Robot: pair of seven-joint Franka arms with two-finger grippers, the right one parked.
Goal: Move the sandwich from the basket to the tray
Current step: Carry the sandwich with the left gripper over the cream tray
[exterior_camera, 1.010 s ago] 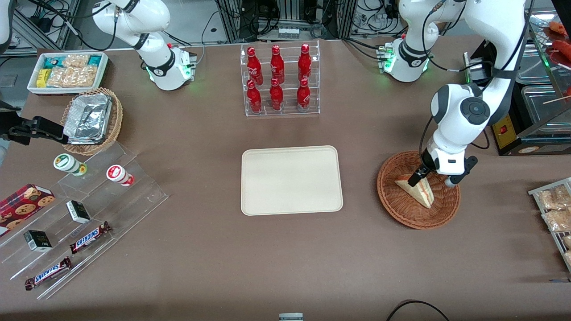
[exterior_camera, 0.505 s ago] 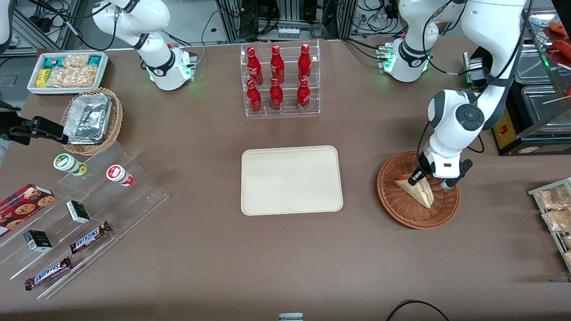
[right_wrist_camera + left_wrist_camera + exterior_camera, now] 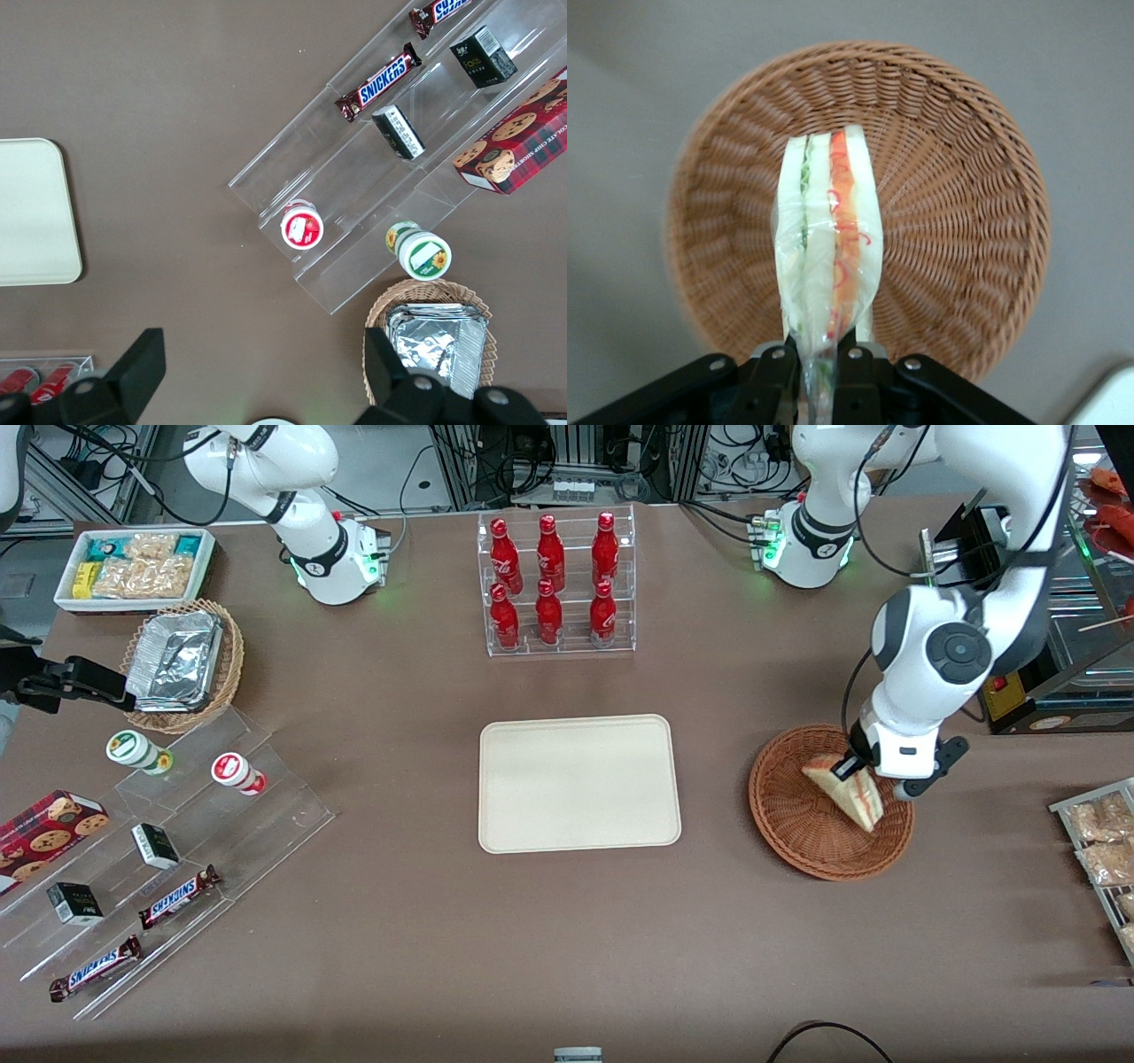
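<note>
Sandwich (image 3: 848, 789): one triangular wedge in clear wrap, pale bread with green, orange and red filling showing along its edge (image 3: 827, 257); clamped at one end between the two fingers of the end effector (image 3: 852, 771), with the rest of the wedge jutting out from the fingertips toward the front camera, tilted. In the left wrist view the black fingers (image 3: 776, 381) press on both bread faces, and the wedge stands clear above the weave of the basket underneath. Basket (image 3: 791, 821): round, reddish-brown wicker, resting on the brown desk (image 3: 425, 939) toward the working arm's end; the sandwich hangs over its interior, whether its lower tip touches the weave cannot be told from the front view. Tray (image 3: 579, 783): cream-beige, rectangular, rounded corners, flat on the desk at its middle, well apart from the basket and sandwich. Rack of red bottles (image 3: 555, 583): clear stand, farther from the front camera than the tray.
</note>
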